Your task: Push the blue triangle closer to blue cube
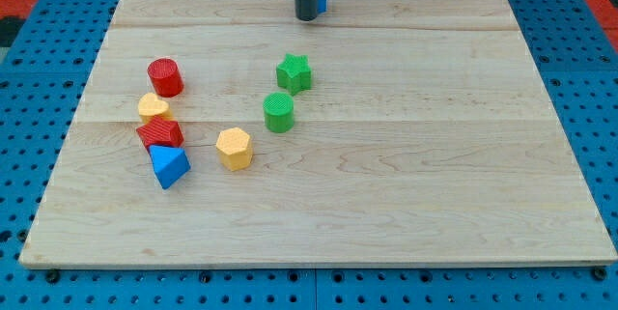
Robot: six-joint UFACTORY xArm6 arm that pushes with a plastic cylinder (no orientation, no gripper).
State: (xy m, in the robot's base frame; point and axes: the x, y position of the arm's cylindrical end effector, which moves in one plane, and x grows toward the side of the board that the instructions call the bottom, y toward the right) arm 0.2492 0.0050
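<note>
The blue triangle (pixel 169 165) lies at the view's lower left of the wooden board (pixel 406 175), touching the red block above it. The blue cube (pixel 321 0) sits at the view's top centre, mostly hidden behind my rod, with only a sliver showing on the rod's right. My tip (pixel 306 17) rests on the board right in front of the blue cube, far from the blue triangle.
A red cylinder (pixel 165 76), a yellow block (pixel 153 108) and a red block (pixel 160 134) stand in a column above the blue triangle. A yellow hexagon (pixel 234 148), a green cylinder (pixel 279 112) and a green star (pixel 294 72) lie nearer the middle.
</note>
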